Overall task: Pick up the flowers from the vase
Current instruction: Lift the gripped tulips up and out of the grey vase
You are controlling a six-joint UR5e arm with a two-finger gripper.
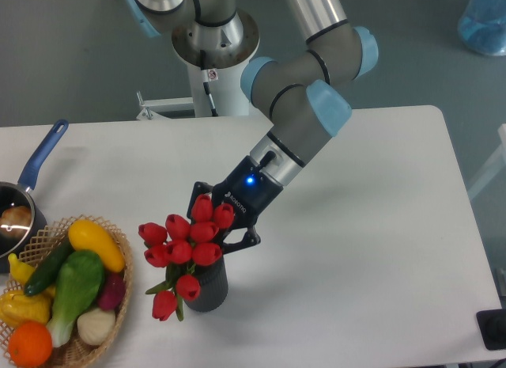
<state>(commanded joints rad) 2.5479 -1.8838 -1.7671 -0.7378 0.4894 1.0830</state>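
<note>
From my feed the gripper (215, 229) sits well above the white table (371, 249), coming in at a slant from the upper right, blue light lit on its black body. Its fingers are buried in the flowers (187, 245), one black finger (241, 241) showing on the right side of the bunch at the level of the upper buds. I can't tell how wide the jaws stand or whether they have a grip on the stems; the red buds block that spot. The flowers are in the vase (207, 287), stems down in its mouth, heads spread above and to the left of it, with two buds drooping low on the left side beside a green leaf. The vase stands upright on the table near the front edge, dark grey, touching nothing else that I can see. Left of it, just apart, is a wicker basket (120, 249) with vegetables: yellow, green, purple, white and an orange one at the bottom corner. Behind the basket at the left edge is a saucepan (17, 206) with a blue handle pointing up and right, something pale inside it. The arm (304, 107) rises grey and light blue toward the base at the top.
</note>
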